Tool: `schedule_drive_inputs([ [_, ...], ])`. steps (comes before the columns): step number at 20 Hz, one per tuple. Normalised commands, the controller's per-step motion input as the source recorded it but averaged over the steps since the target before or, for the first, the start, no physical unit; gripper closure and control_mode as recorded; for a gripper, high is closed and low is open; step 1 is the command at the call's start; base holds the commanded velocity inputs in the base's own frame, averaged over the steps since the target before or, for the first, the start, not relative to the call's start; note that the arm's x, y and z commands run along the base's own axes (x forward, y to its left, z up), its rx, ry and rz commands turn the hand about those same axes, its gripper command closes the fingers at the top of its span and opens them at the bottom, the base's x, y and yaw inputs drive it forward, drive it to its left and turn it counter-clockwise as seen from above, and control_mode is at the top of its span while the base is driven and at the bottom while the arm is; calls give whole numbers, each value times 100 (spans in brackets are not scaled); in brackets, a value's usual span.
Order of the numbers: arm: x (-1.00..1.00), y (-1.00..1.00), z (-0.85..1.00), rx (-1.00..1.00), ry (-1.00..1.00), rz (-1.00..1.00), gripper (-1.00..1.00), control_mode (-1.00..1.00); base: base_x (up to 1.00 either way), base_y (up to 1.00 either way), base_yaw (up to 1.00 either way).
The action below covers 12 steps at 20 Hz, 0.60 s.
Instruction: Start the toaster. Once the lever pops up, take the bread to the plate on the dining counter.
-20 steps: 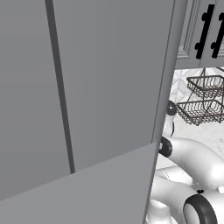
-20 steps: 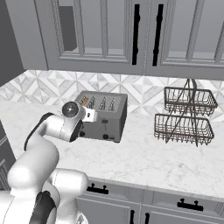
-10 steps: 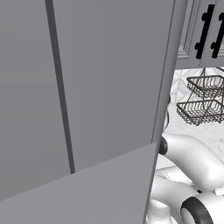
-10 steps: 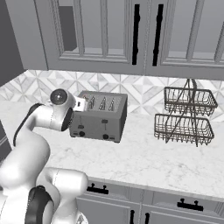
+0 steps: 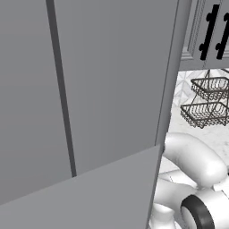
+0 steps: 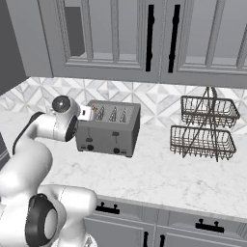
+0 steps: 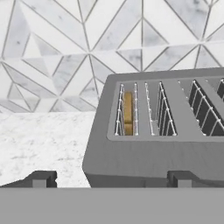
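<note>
- the toaster (image 6: 109,129) stands on the white marble-patterned surface (image 6: 159,176) against the tiled wall, below grey upper cabinets (image 6: 144,38) with black handles.
- the white arm reaches in from the lower left of the right base view, and its hand ends at the toaster's left end; the tool (image 7: 109,178) sits just at that end, at about the height of the toaster's top.
- in the hand view the tool's two dark fingertips (image 7: 40,178) stand wide apart, pinching nothing; one tip lies over the bare surface left of the toaster, the other before the toaster's near face.
- the bread (image 7: 127,113) stands upright in the leftmost slot, a tan strip between wire guides, just ahead of and above the fingertips and apart from them.
- the lever cannot be made out near the tool; small dark knobs show on the toaster's long front face in the right base view.
- a two-tier wire basket (image 6: 206,129) stands well to the right of the toaster on the same surface.
- in the left base view a tall grey cabinet panel (image 5: 89,98) stands close to the camera, with the basket at its right.
</note>
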Motion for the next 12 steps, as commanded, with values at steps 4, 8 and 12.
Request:
schedule_drive_inputs([
  [4,0,0,-19,0,-5,-15,-100,-100,0,0,0],
  [8,0,-8,-5,0,-3,-23,-100,-100,0,0,0],
  [12,10,0,6,0,0,-4,-100,-100,0,0,0],
])
